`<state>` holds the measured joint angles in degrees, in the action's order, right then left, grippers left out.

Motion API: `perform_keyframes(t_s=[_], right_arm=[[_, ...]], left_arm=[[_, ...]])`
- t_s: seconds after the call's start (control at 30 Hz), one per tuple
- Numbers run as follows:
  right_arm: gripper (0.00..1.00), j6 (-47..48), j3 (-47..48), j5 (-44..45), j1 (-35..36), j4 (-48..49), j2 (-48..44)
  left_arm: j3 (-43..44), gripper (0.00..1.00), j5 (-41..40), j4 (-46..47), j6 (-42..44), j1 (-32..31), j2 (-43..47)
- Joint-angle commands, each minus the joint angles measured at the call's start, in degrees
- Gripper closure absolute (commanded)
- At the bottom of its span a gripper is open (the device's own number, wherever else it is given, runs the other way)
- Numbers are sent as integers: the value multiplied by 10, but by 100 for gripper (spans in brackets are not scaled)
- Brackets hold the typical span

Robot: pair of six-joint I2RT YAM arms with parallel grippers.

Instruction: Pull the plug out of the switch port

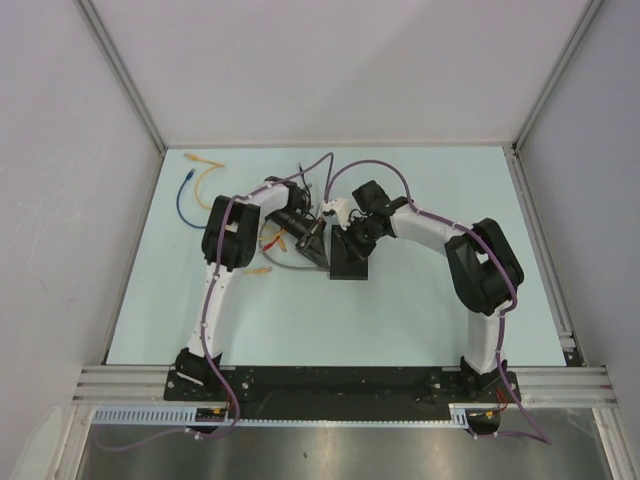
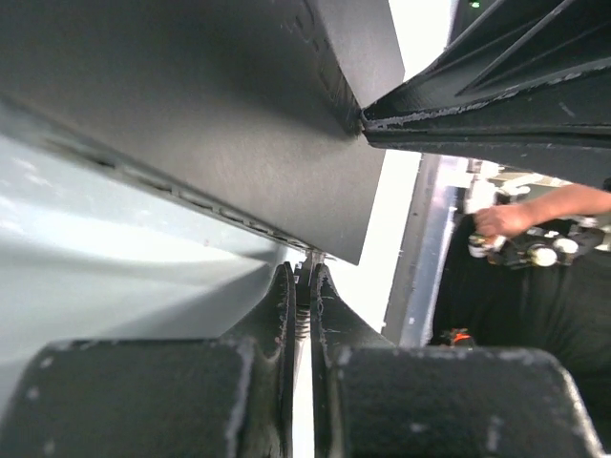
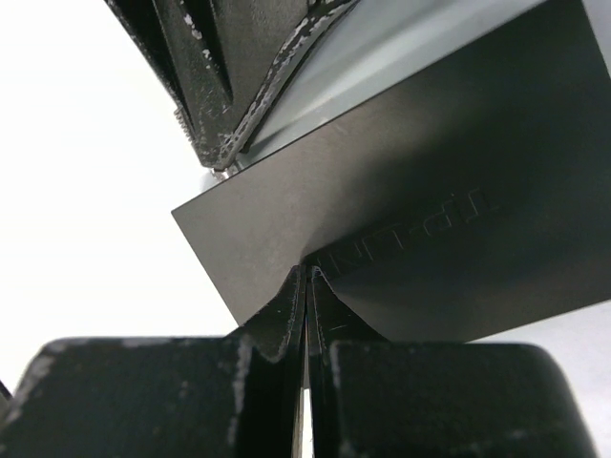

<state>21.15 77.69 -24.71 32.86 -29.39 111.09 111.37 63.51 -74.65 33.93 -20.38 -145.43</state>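
Note:
The switch [image 1: 350, 260] is a flat matte-black box on the pale table, between the two grippers. In the left wrist view it fills the upper frame [image 2: 239, 124]. My left gripper [image 1: 316, 243] sits at its left edge, and its fingers [image 2: 304, 272] are closed on a thin ribbed plug boot [image 2: 303, 324] that runs into the box's edge. My right gripper [image 1: 347, 232] is shut with nothing between the fingers, and its tips [image 3: 307, 272] press on the switch's lettered top [image 3: 430, 219]. The port itself is hidden.
A grey cable [image 1: 285, 267] loops left of the switch. Yellow cables [image 1: 205, 175] and a blue cable [image 1: 186, 200] lie at the back left, and a yellow plug [image 1: 258, 271] lies by the left arm. Enclosure walls and rails edge the table. A person's hand [image 2: 506, 219] shows beyond it.

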Motion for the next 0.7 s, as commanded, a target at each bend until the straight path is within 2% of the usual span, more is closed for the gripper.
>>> perform_keyframes(t_s=[0.0,0.2,0.33,0.47,0.53,0.63,0.67], right_arm=[[100,10,-18,35,-1,-38,24],[100,8,-18,34,-1,-36,27],[100,10,-18,35,0,-37,26],[100,11,-18,38,-1,-36,26],[100,10,-18,38,-1,-35,26],[100,11,-18,39,0,-36,26],[100,11,-18,40,0,-35,26]], left_arm=[[-27,100,-55,-8,57,0,10],[47,100,-78,-7,30,27,-3],[14,100,-77,-12,51,18,3],[-58,100,-66,0,68,2,25],[-63,100,-69,6,65,2,35],[-26,100,-95,-23,75,6,46],[12,100,-105,-36,76,16,47]])
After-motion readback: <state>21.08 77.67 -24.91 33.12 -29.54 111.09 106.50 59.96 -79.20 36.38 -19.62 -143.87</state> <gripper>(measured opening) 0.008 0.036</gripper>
